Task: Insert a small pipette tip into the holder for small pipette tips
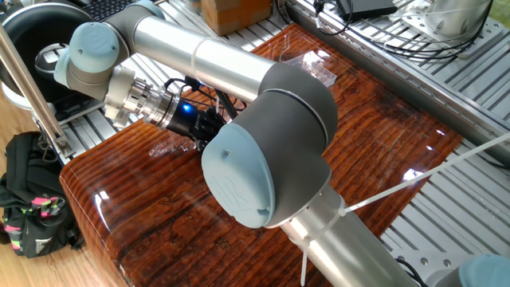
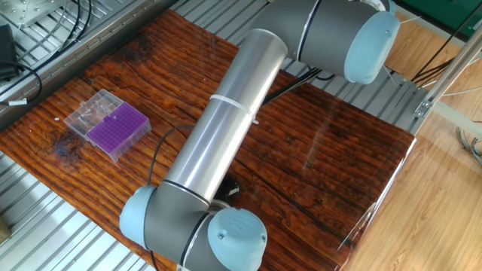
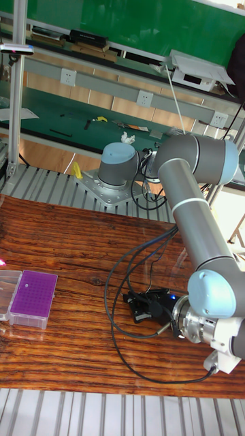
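Note:
The holder for small pipette tips (image 2: 117,128) is a purple rack with a fine grid of holes. Its clear lid part (image 2: 88,111) lies open beside it near the table's far left edge. In the tall fixed view the holder (image 3: 31,297) stands at the left, well away from my gripper (image 3: 136,308). The gripper hangs low over the wood near the table's front, pointing toward the holder. My arm's elbow (image 1: 267,155) hides its fingers in one fixed view. I cannot make out a small pipette tip, nor whether the jaws are open or shut.
The wooden table (image 2: 339,150) sits on slatted metal framing (image 2: 30,218). Black cables (image 3: 126,272) trail across the wood to the gripper. A black bag (image 1: 28,199) lies on the floor, a dark round pan (image 1: 28,40) is behind it, and a cardboard box (image 1: 235,9) stands at the back.

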`<state>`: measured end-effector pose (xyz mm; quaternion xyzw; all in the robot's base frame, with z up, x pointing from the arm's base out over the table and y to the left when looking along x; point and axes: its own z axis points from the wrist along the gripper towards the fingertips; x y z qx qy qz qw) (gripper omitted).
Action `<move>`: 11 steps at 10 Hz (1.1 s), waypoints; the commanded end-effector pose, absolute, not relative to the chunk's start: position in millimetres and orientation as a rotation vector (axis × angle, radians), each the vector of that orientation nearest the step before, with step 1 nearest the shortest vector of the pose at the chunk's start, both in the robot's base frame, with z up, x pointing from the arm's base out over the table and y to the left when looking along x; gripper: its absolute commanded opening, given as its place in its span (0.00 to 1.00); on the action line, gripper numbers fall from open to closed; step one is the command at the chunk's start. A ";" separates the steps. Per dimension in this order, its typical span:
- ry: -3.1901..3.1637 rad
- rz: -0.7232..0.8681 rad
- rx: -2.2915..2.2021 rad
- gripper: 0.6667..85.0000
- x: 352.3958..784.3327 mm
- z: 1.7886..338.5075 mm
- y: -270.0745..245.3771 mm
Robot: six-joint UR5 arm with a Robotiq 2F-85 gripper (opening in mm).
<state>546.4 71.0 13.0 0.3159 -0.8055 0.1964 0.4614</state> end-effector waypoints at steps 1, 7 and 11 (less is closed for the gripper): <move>-1.989 0.466 0.777 0.25 544.6 10.6 73.0; -1.991 0.467 0.772 0.24 543.7 10.7 74.3; -1.991 0.461 0.761 0.19 541.3 11.0 76.1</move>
